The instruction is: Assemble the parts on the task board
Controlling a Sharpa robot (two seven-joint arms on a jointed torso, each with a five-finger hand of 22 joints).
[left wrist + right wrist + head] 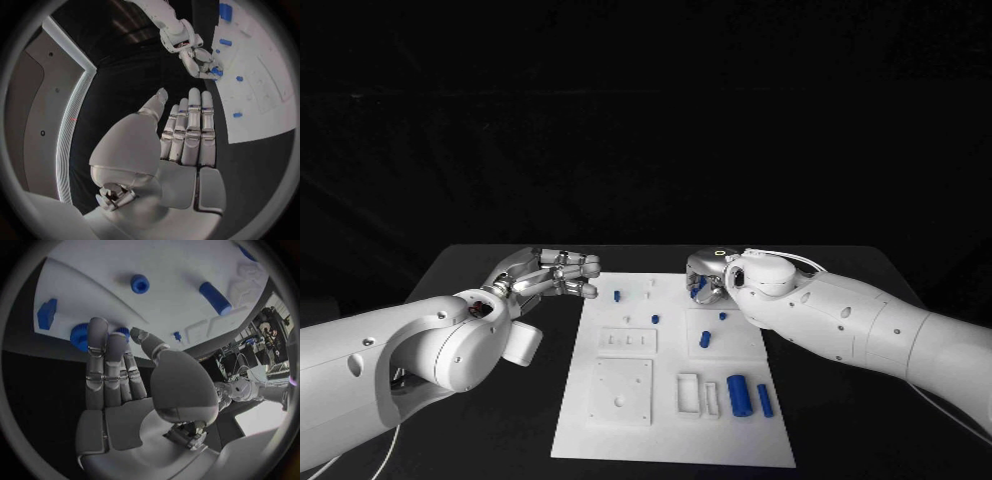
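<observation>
Barely begun: parts (737, 394) loose on board (625, 430), right robot hand (708, 279) closing on a blue part (80, 336), left robot hand (560, 272) released.

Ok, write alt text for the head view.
A white task board lies on a black table, with small blue parts scattered on it. The right hand reaches over the board's far edge; the left hand hovers off its far left corner.
</observation>
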